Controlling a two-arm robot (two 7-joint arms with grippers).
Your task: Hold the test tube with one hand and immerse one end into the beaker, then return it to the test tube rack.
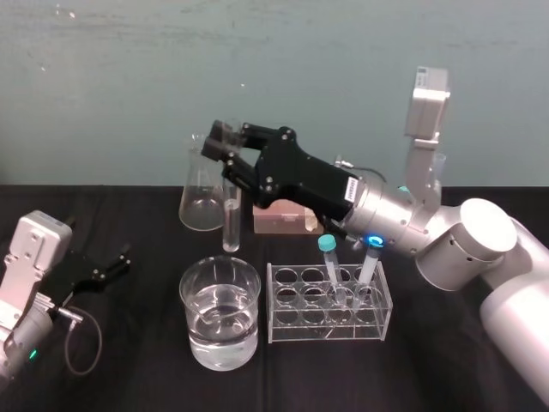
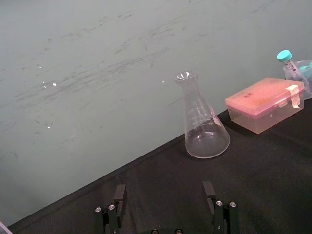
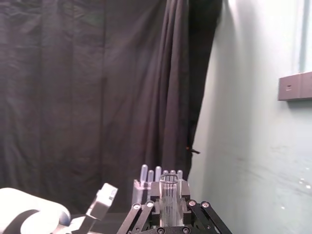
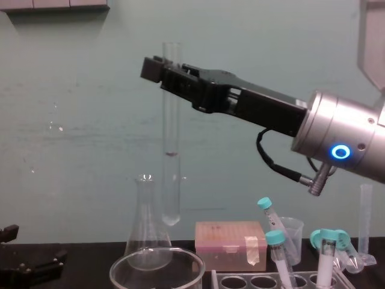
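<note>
The right black two-fingered gripper point(image 1: 225, 148) holds the long clear glass test tube point(image 1: 231, 221) upright in its jaws. The tube hangs just behind the wide water-filled glass beaker point(image 1: 194, 296), before the conical clear flask point(image 1: 202, 202). The pale plastic rack point(image 1: 275, 302) stands beside the beaker. The left gripper point(image 1: 116, 266) hovers above the black tabletop point(image 1: 129, 360), jaws wide.

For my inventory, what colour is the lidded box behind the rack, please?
Pink; the box shows best in the left wrist view.

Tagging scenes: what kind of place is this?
Likely a lab bench: beaker of clear liquid, test tube rack with teal-capped tubes, conical flask; right gripper holds a test tube upright; left gripper parked at left.
</note>
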